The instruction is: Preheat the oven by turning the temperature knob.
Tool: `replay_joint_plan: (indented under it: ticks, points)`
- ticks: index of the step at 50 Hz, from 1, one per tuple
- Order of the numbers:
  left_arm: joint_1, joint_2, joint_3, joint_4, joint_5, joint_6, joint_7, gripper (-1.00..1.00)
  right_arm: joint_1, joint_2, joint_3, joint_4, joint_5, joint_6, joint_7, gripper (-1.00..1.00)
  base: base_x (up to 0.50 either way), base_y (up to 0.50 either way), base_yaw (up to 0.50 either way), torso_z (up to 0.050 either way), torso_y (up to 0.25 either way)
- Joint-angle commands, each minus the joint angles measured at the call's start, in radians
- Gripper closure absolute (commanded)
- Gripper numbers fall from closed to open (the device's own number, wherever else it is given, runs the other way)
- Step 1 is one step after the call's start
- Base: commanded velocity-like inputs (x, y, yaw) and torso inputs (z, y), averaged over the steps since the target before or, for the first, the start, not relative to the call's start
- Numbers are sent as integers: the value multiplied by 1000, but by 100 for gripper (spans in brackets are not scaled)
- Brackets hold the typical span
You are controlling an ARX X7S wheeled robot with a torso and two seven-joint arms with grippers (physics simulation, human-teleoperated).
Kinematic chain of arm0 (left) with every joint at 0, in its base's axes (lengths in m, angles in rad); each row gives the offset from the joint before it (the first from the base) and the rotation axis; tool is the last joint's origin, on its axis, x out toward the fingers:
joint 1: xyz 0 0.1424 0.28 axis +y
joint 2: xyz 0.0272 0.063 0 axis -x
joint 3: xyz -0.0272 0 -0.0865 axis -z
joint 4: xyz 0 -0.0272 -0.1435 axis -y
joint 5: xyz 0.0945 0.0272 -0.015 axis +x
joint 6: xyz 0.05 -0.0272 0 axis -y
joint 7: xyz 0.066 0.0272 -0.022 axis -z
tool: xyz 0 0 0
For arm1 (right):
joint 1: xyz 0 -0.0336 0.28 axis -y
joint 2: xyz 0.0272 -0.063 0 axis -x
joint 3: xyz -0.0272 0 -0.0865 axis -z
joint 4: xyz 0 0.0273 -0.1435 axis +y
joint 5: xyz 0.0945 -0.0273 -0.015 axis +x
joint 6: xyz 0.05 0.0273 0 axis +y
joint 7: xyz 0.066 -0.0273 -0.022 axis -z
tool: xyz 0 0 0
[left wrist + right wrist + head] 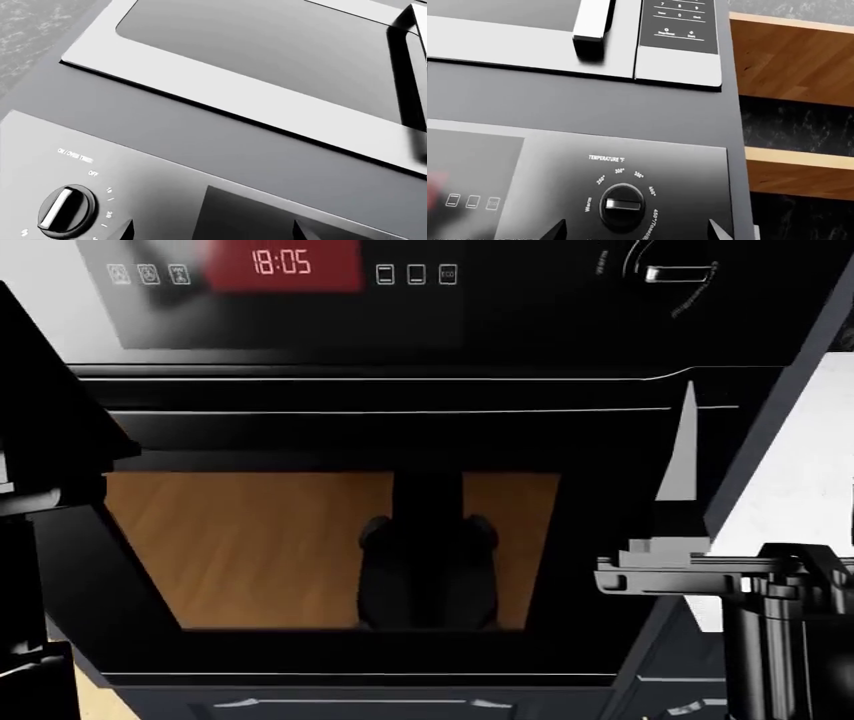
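- Nearest to the robot in the head view, the right arm (761,640) rises from about 4 o'clock. Its blocky wrist housing sits level with the bottom of the oven door, as if being lifted toward the panel above.
- In the right wrist view, two dark fingertips (554,230) poke into the lower edge, well apart. I judge the right claw to be spread open, framing the dial so it can close around it.
- Between those tips sits the temperature knob (622,205), its silver pointer bar lying level under the "TEMPERATURE °F" lettering, not yet touched.
- The left claw's tips (123,231) show in its own camera, also set apart, so open and holding nothing. They sit beside the timer knob (65,210), the one with "OFF" printed by it, which is not the one the task wants.
- Farther out, the oven (334,570) fills the head view: a glossy black door reflecting the wood floor, and a red clock display (283,262) at 11 o'clock reading 18:05. The temperature knob appears at 1 o'clock.
- Beyond, above the oven, a microwave (677,45) with keypad and handle.
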Motion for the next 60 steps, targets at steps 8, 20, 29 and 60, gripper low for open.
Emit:
replay_joint_plan:
  ticks: [8, 20, 29, 60]
  points:
    - [-2, -13, 1, 13, -14, -4, -17, -100, 12, 4, -18, 5, 4, 7, 4, -100, 0, 0, 0, 12, 0]
    - [-11, -26, -9, 21, -38, -16, -40, -100, 349, 197, -190, -39, 262, 243, 174, -100, 0, 0, 0, 11, 0]
    - [-8, -28, -1, 22, -32, -14, -43, -100, 941, 328, -563, -38, 601, 412, 343, -100, 0, 0, 0, 10, 0]
    - [-21, -47, -8, 24, -57, -19, -74, -100, 1542, 114, -693, 82, 1092, 1072, 365, -100, 0, 0, 0, 10, 0]
